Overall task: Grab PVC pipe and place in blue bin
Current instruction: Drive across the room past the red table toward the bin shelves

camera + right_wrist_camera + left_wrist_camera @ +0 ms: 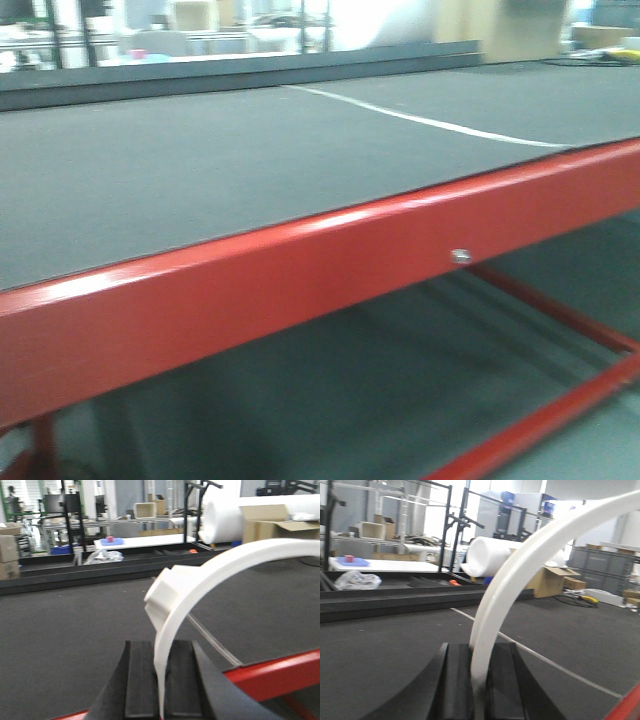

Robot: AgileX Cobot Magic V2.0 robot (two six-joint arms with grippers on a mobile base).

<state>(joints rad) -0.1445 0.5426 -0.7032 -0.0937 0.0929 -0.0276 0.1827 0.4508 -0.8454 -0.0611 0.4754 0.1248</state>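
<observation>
Left side first: the left gripper [479, 680] is clenched on the PVC pipe [520, 572], black pads tight against the white wall with no gap showing. The pipe rises from the pads and arcs up and off to the right, well clear of the dark table mat [250, 170]. That height looks sensible for a carry, since nothing drags.

Over to the right gripper [161, 680]: it's clamped too, on a white curved length with a faceted collar [162, 592] just above the pads. Whether this is the other end of the same pipe, I cannot tell.

The blue bin isn't on the mat in any view, so finding it looks like the next job.

Room to move? Plenty. The mat lies bare, crossed only by a white tape line [430, 122]. The red front rail [350, 260] marks the near edge, and the black ledge [395, 595] bounds the far side. I'd keep that arc clear of both.
</observation>
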